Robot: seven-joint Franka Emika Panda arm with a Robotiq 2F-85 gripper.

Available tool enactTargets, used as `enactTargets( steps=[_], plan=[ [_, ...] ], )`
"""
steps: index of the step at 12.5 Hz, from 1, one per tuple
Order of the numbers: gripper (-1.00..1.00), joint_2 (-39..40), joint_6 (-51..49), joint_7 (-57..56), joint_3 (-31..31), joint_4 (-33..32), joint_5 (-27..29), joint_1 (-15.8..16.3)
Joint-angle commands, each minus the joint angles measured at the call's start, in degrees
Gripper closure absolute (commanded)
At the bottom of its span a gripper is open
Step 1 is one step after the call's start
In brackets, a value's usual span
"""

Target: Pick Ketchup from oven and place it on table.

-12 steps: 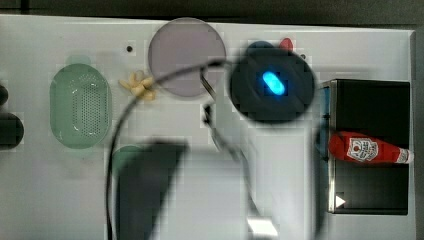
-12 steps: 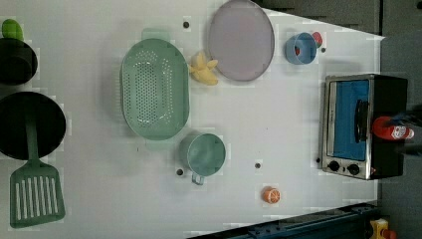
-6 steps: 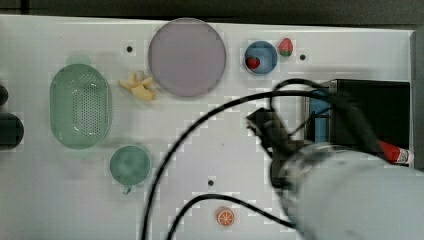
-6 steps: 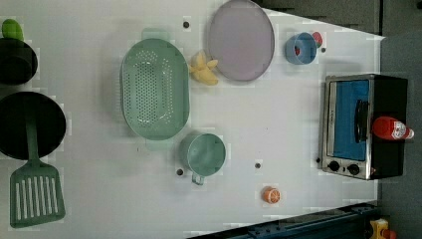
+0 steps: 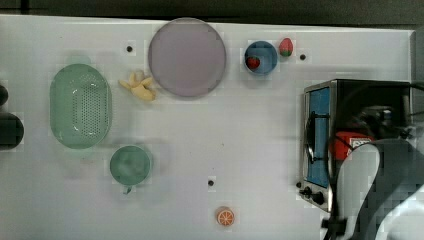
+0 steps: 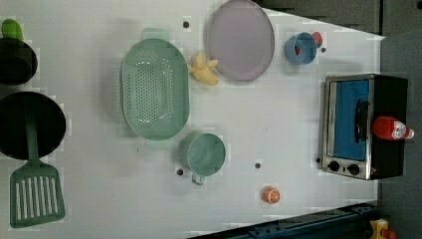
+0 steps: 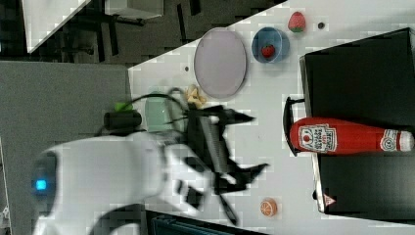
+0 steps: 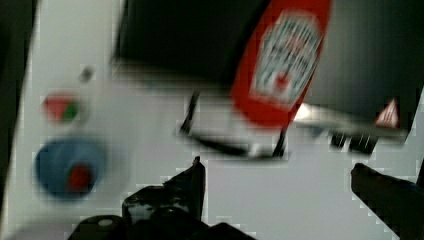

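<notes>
On the oven's black top: the ketchup (image 7: 342,137) lay on its side, white label upward, its base overhanging the door edge above the dark handle and its cap toward the right view's right.
Ketchup in the left view: the bottle (image 6: 392,128) sat on the oven roof near the left view's right edge.
Ketchup in the top view: a red patch of it (image 5: 350,144) showed beside the pale arm casing.
Oven: it (image 6: 366,124) stood on the bench at the left view's right, blue glass door shut, knobs toward the left view's bottom.
Claw: it (image 7: 247,142) hung over the bench just beside the oven door, its two dark fingers spread wide and gripping nothing; in the wrist view the claw (image 8: 277,175) faced the bottle without touching it.
Bench: the white surface (image 6: 278,124) carried everything else.
Near the oven: a blue bowl (image 6: 300,48) held one strawberry (image 7: 267,50), and a second strawberry (image 7: 295,22) lay just beside the bowl.
Orange slice: it (image 6: 271,194) lay near the bench's front edge.
Farther off: a grey plate (image 6: 241,39), a banana bunch (image 6: 203,69), a green colander (image 6: 155,88) and a green cup (image 6: 206,154).
Far end: a black pan (image 6: 30,124) and a green spatula (image 6: 37,194).
</notes>
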Motion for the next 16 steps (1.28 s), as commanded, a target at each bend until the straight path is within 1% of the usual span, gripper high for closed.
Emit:
enactTargets(
  steps=[1, 3, 5, 8, 10, 11, 14, 15, 16],
  plan=[
    [-1.00, 1.7, 3.6, -2.5, -5.0, 2.4, 1.3, 1.5],
    [-1.00, 6.2, 6.9, -2.4, -7.4, 2.4, 1.6, 1.3],
    [-1.00, 10.6, 8.0, -0.1, -9.1, 2.4, 8.5, 0.8],
    [-1.00, 14.4, 10.5, -0.1, -9.6, 2.4, 10.5, 0.1],
    [-1.00, 17.2, 12.8, -0.1, -9.6, 2.3, 13.1, -0.2],
    [-1.00, 18.6, 12.5, -0.1, -9.6, 2.3, 13.4, -0.4],
    [-1.00, 19.7, 12.5, -0.1, -9.4, 1.6, 14.4, -0.7],
    [-0.49, 19.8, 12.5, -0.1, -9.4, 1.3, 14.5, -0.7],
    [-0.26, 19.6, 12.5, -0.2, -9.4, 1.5, 14.5, -0.6]
  ],
)
